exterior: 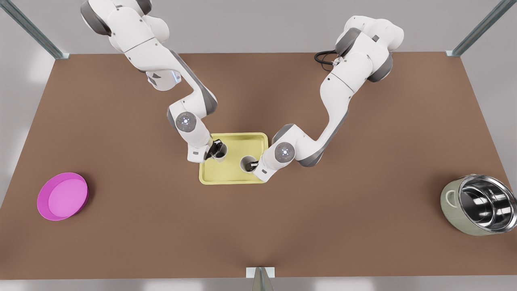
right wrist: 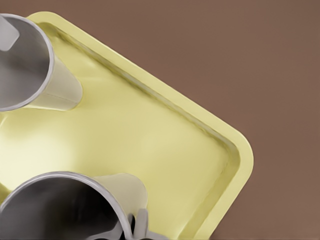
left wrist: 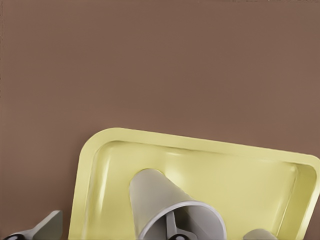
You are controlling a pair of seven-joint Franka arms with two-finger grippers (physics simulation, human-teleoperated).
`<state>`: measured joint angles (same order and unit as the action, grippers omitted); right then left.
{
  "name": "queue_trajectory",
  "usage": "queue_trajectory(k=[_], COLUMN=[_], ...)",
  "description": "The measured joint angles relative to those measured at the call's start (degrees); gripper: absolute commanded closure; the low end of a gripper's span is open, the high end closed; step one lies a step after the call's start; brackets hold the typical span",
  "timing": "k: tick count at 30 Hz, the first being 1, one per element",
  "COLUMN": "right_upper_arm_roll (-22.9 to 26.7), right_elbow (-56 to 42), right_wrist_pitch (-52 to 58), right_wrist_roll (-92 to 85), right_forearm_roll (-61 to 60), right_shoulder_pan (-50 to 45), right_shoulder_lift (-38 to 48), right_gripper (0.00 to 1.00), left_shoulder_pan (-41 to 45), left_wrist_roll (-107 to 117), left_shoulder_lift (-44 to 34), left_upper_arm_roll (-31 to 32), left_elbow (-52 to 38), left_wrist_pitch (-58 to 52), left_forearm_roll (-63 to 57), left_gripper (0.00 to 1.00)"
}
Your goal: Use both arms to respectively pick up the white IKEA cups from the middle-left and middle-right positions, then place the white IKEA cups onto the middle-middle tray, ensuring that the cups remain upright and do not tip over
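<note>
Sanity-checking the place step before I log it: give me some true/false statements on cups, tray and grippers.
1. Both small white tapered cups, the right-hand cup and the left-hand cup as the front view shows them, are over the pale yellow rectangular tray. True.
2. The round magenta-pink dish sits on the tray. False: it is on the brown table, far toward the front view's left.
3. The left gripper is at the right-hand cup. True.
4. The cups touch each other. False: bare tray floor lies between them.
5. The right gripper waits away from the tray. False: it is at the left-hand cup.
</note>
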<state>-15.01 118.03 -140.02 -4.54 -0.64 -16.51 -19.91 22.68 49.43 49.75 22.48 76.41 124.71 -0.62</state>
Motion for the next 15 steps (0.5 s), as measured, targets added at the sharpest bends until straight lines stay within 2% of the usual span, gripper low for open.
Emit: queue_trajectory(k=[4, 7, 9, 12, 13, 15], right_upper_arm_roll=[0.06, 0.02, 0.04, 0.13, 0.14, 0.07], right_elbow=[-2.27, -2.54, -2.65, -2.68, -2.69, -2.75], right_wrist_pitch=[-0.29, -0.49, -0.63, -1.08, -1.2, -1.38], right_wrist_roll=[-0.24, -0.39, -0.17, 1.95, 2.85, 3.94], right_forearm_roll=[0.03, 0.05, 0.45, 2.65, 3.28, 3.49], right_shoulder_pan=[0.44, 0.36, 0.41, 0.42, 0.44, 0.59], right_shoulder_lift=[-2.98, -3.87, -4.56, -5.11, -5.15, -5.15], right_gripper=[0.79, 0.79, 0.0, 0.0, 0.0, 0.0], left_shoulder_pan=[-0.23, -2.17, -7.5, -17.54, -18.68, -17.41], left_wrist_roll=[1.54, 2.61, 3.15, 0.03, -2.15, -6.91], left_shoulder_lift=[-3.04, -10.43, -18.58, -23.89, -26.41, -32.79], left_upper_arm_roll=[0.03, 0.47, 0.64, 0.24, -2.64, -9.73], left_elbow=[-0.05, -0.3, -1.23, -8.72, -8.44, -2.04], left_wrist_pitch=[-2.71, -10.44, -18.67, -31.64, -34.89, -37.98], left_forearm_roll=[0.02, 0.04, -0.39, -3.8, -4.86, -6.08], left_gripper=[0.0, 0.0, 0.0, 0.0, 0.0, 0.0])
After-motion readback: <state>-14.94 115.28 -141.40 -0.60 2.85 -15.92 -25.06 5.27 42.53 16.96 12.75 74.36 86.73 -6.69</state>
